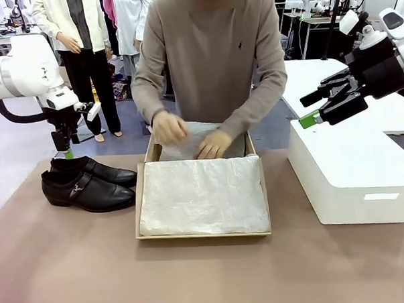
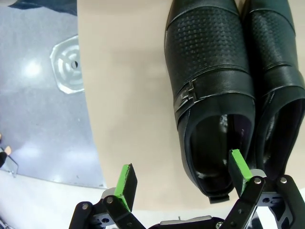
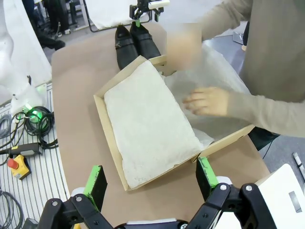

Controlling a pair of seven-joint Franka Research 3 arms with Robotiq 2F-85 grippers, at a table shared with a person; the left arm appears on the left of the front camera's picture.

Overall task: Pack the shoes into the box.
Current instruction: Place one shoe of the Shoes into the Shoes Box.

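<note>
The shoes (image 1: 89,182) are sitting side by side on the table (image 1: 207,279), to the left of the box (image 1: 203,236), with their pointed toes aiming at its left wall and lying just beside it; the nearer shoe is showing its metal side buckle. The box is lying open in the middle of the table, and a sheet of crinkled white tissue paper (image 1: 202,195) is covering its inside. At the far end of the box, the person's hands (image 1: 169,128) are resting on more of the tissue. The left end effector (image 1: 66,152) is hanging just above the heel end of the shoes with its jaws standing open and holding nothing; in the left wrist view, one green pad is showing over the heel opening of a shoe and the other over bare table. The right end effector (image 1: 306,108) is hovering high at the right, well apart from the box, above a large white block (image 1: 351,178); its jaws are gaping wide and gripping nothing.
</note>
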